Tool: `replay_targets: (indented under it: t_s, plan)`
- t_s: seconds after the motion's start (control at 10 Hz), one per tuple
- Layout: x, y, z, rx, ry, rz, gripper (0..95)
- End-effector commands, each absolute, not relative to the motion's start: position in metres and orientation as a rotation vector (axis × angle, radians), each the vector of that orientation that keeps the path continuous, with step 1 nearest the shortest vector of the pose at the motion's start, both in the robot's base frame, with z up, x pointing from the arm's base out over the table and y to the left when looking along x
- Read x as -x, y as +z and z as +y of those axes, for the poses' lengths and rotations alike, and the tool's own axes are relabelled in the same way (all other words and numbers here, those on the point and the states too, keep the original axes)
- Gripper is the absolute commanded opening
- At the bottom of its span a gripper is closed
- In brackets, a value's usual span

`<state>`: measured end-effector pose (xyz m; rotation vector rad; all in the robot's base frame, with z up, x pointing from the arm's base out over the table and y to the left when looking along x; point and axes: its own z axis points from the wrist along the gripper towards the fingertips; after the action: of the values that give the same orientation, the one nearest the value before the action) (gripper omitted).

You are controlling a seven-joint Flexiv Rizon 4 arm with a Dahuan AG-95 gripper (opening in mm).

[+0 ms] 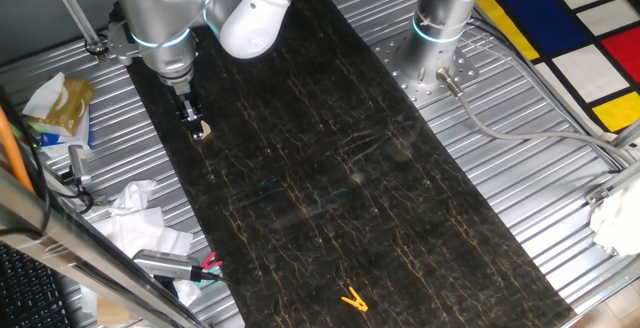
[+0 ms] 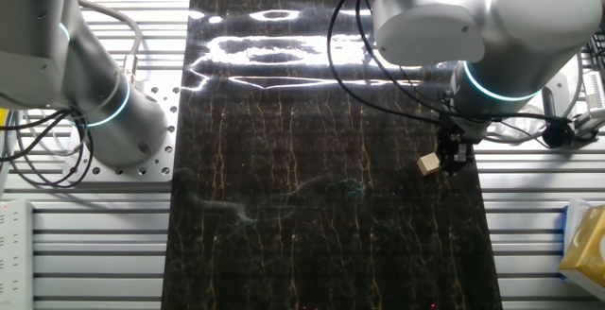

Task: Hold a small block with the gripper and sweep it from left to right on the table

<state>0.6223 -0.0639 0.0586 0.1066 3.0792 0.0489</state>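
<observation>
The small block (image 1: 201,130) is a pale tan cube held above the black table (image 1: 330,168), close to its left edge. My gripper (image 1: 192,118) points straight down with its narrow black fingers close together. The block sits right at the fingertips, clear of the tabletop. In the other fixed view the block (image 2: 430,163) sticks out to the left of the gripper (image 2: 455,157), near the right edge of the table (image 2: 312,206). The fingers appear shut on the block.
A yellow clip (image 1: 353,300) lies near the table's front end. The second arm's silver base (image 1: 437,38) stands on the ribbed metal to the right. Crumpled paper and tools (image 1: 140,228) lie off the left edge. Cables run beside the other arm (image 2: 57,159).
</observation>
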Motion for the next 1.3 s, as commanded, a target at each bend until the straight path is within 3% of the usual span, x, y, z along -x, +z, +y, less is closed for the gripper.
replay_targets:
  t_s: [0.1,1.3]
  plan:
    - [-0.6229,0.0576,-0.0643,-0.105,0.050,3.079,57.0]
    - [-0.6253,0.0497,-0.0681,-0.095,0.054,3.077,57.0]
